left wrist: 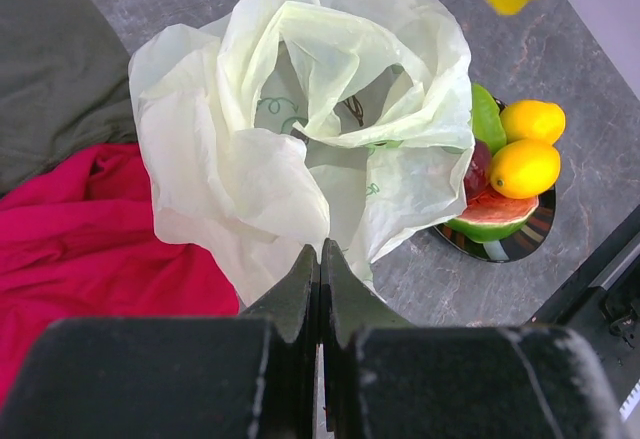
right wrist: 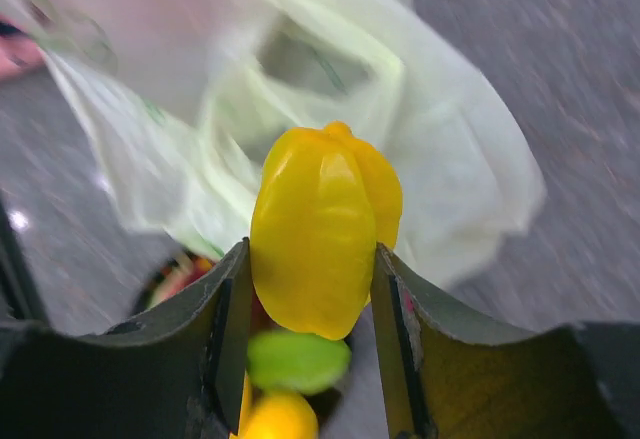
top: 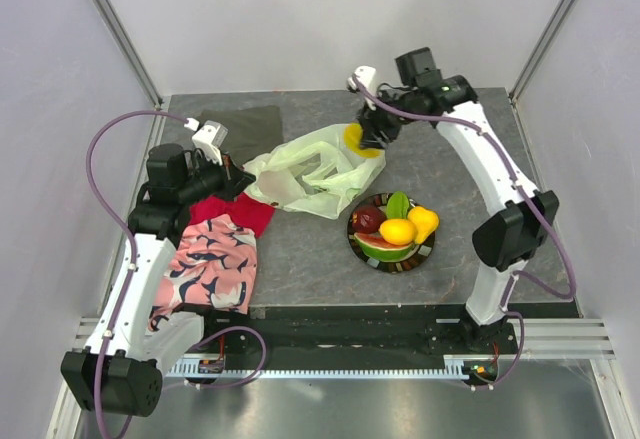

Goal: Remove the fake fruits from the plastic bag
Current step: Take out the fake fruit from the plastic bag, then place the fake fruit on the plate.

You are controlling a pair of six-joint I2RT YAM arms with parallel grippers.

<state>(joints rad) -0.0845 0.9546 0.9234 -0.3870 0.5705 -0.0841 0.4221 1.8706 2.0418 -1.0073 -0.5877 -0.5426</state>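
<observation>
A yellow fruit (right wrist: 320, 224) is being clamped in the right hand (right wrist: 312, 254), far of the plate (top: 360, 256). The bag (top: 310, 174) is being pinched by the left hand (left wrist: 320, 269).

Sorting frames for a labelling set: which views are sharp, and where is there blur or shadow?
Top external: evenly lit and sharp throughout. Left wrist: the plastic bag is crisp, the left gripper pinching it dark and soft up close. Right wrist: the yellow fruit in the right gripper is sharp, the bag behind it blurred.
</observation>
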